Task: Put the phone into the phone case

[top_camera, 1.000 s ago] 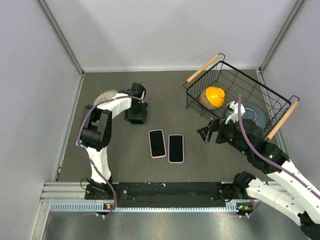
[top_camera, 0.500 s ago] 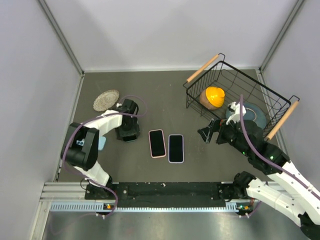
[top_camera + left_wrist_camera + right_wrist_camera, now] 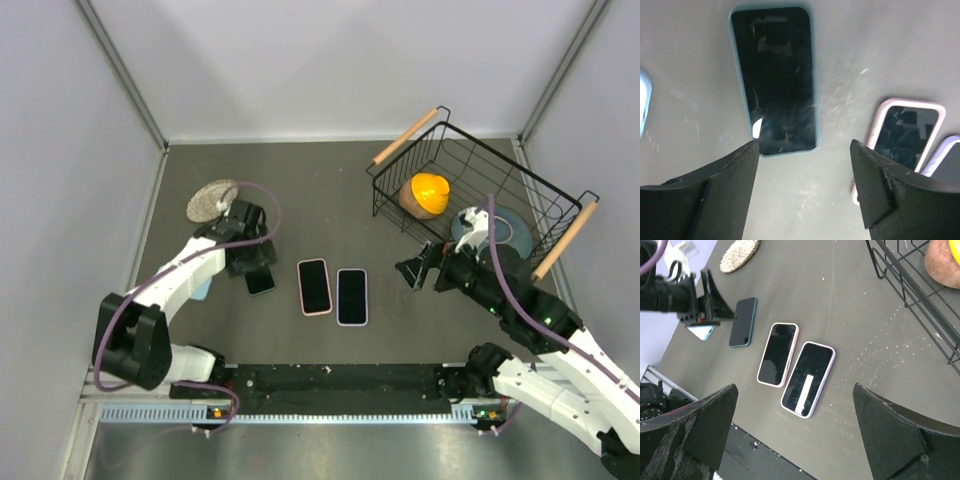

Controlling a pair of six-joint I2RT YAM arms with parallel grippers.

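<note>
Three flat phone-shaped slabs lie in the lower middle of the overhead view: one teal-edged slab [image 3: 260, 281], one pink-edged slab [image 3: 314, 287] and one lilac-edged slab [image 3: 352, 297]. One pale blue piece [image 3: 643, 100] shows only as a sliver at the left edge of the left wrist view. One round woven mat [image 3: 208, 201] sits at upper left. At upper right there is one wire basket [image 3: 385, 195] with two wooden handles [image 3: 405, 136], one orange-topped object [image 3: 428, 193] and one blue-grey disc [image 3: 510, 232].
</note>
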